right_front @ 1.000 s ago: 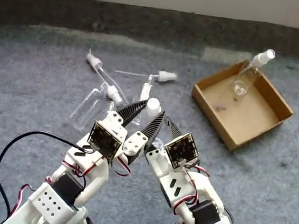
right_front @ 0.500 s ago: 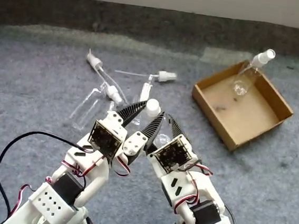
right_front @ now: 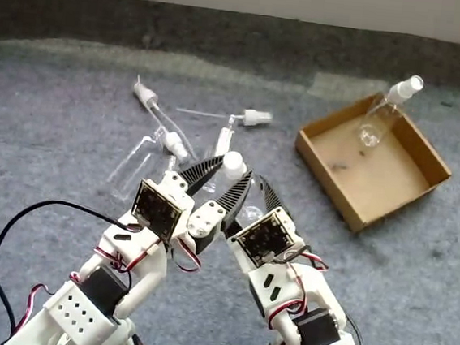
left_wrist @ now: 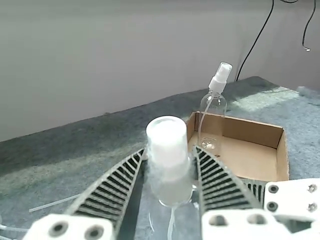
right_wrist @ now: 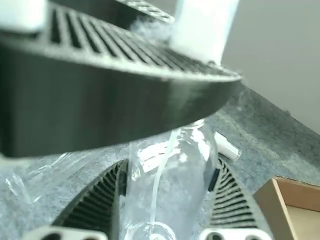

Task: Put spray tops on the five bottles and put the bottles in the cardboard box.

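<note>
L gripper (left_wrist: 170,151) was clamped on a spray top (left_wrist: 167,150): white, cylindrical, frosted lower collar, thin dip tube hanging below. It was held upright near table centre. R gripper (right_wrist: 170,170) was closed round a clear bottle (right_wrist: 169,192) directly under that top, w/ the tube visible inside the bottle. Cardboard box (right_front: 386,181) sat off to the right. A capped bottle (right_front: 380,113) stood inside near its far wall, white sprayer over the rim. A loose bottle (right_front: 133,163) & at least three more sprayers (right_front: 255,118) lay on grey carpet (right_front: 55,123) beyond the grippers.
</note>
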Tool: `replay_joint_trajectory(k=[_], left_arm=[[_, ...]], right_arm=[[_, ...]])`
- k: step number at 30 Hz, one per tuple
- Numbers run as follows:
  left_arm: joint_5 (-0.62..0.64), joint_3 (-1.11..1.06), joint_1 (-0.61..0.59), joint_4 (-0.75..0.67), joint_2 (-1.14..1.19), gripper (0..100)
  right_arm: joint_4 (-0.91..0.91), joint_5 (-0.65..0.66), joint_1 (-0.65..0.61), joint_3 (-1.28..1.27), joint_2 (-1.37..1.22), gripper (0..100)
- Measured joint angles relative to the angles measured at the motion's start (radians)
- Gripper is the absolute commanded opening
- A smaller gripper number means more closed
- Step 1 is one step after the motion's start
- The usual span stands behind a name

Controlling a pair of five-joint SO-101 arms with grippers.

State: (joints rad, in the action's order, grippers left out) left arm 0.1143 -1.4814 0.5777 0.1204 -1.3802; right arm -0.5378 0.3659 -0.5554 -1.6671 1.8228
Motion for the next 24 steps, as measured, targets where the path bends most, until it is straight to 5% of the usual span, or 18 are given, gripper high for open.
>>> replay_joint_trajectory(k=[16,24], left_arm=[[0.000,-0.061,-0.003,-0.008,-0.014,1],[0.002,-0.063,-0.003,0.006,-0.014,15]], right_arm=[[-0.031,0.002,0.002,0.000,-0.002,8.7],[-0.029,-0.002,0.006,0.000,0.002,8.7]])
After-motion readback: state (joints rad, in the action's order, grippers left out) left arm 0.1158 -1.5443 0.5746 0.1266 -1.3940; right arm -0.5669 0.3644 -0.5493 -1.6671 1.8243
